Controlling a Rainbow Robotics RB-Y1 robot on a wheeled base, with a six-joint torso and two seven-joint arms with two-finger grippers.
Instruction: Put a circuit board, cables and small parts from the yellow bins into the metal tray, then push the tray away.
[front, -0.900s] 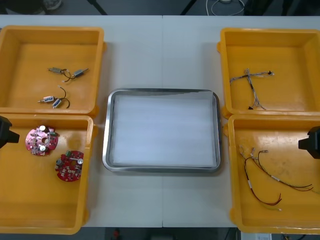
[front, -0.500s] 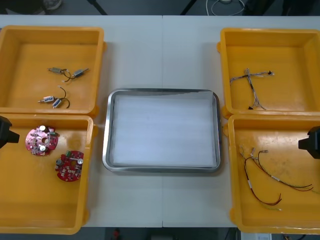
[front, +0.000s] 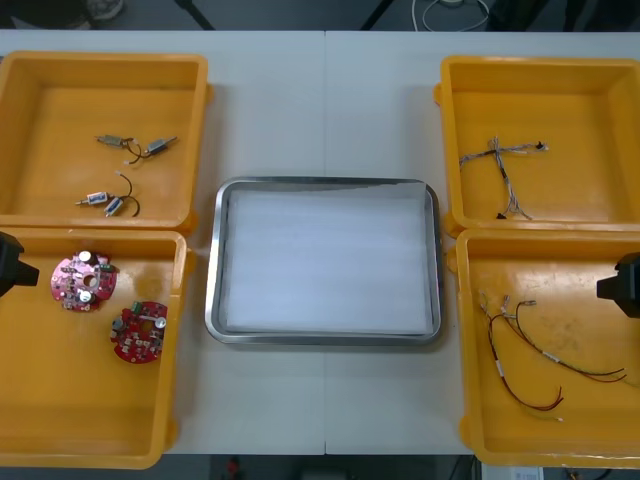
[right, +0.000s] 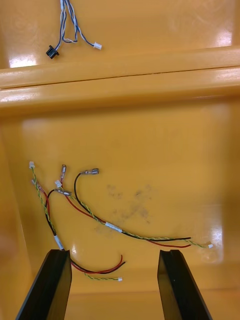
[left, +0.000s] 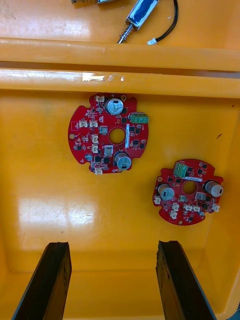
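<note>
The left pincer (left: 114, 245) is held over the near left yellow plastic bin (front: 60, 420), its black fingers (left: 52, 280) spread wide with nothing between them; two round red circuit boards (front: 83, 282) are seen lying apart beyond the fingers. Small metal parts (front: 109, 141) are scattered in the far left yellow bin (front: 40, 110). The rectangular shiny metal tray (front: 212, 260), white inside, is set on the light counter (front: 325, 110) between the bins. A twisted blue and white cable (front: 503, 170) is laid in the far right yellow bin (front: 580, 110). The right pincer (right: 114, 252) is held over the near right yellow bin (front: 580, 440), equally open and empty, with tangled black, red and yellow cables (right: 113, 227) beyond its fingers.
</note>
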